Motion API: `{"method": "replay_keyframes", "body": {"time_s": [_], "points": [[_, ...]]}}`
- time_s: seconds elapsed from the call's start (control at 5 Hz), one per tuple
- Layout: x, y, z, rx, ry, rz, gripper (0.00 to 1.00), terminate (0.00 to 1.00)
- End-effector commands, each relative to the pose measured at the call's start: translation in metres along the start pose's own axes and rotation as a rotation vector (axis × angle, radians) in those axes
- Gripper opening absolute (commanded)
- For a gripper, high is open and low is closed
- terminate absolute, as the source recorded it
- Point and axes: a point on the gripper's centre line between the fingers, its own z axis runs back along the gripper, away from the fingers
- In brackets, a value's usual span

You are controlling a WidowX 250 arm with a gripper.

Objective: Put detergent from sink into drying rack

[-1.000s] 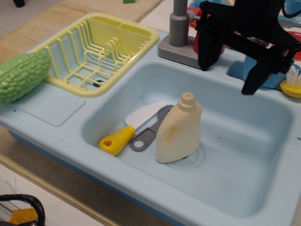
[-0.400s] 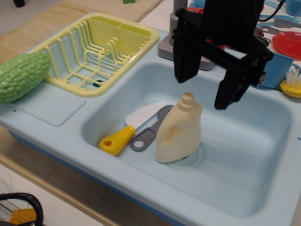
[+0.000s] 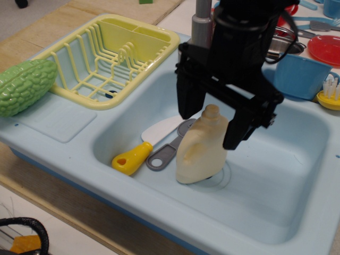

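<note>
The cream detergent jug (image 3: 200, 150) stands upright in the middle of the light blue sink (image 3: 276, 180), over the drain. My black gripper (image 3: 211, 126) is open and hangs over the jug, one finger on each side of its cap and shoulders; I see no contact with it. The pale yellow drying rack (image 3: 109, 58) sits at the sink's back left and holds nothing that I can see.
A yellow-handled toy knife (image 3: 143, 147) and a grey utensil (image 3: 167, 150) lie in the sink left of the jug. The grey faucet (image 3: 201, 29) stands behind. A green bumpy toy vegetable (image 3: 24, 85) lies at left. A blue cup (image 3: 302, 74), a red plate (image 3: 325, 49) and a brush (image 3: 330, 91) are at right.
My gripper has moved left and down from above the sink's back right to straddle the jug's top. The jug has not moved.
</note>
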Motion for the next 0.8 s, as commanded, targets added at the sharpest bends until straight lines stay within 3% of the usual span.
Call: {"method": "replay_keyframes", "body": {"time_s": [0.0,0.2,0.6], "points": [[0.001,0.002,-0.008,-0.003,-0.094,0.031,1.00,0.00],[0.000,-0.006,-0.018,0.026,-0.127,0.096,0.00,0.00],[0.004,-0.013,0.009,0.074,-0.087,0.139,0.00,0.00]]}}
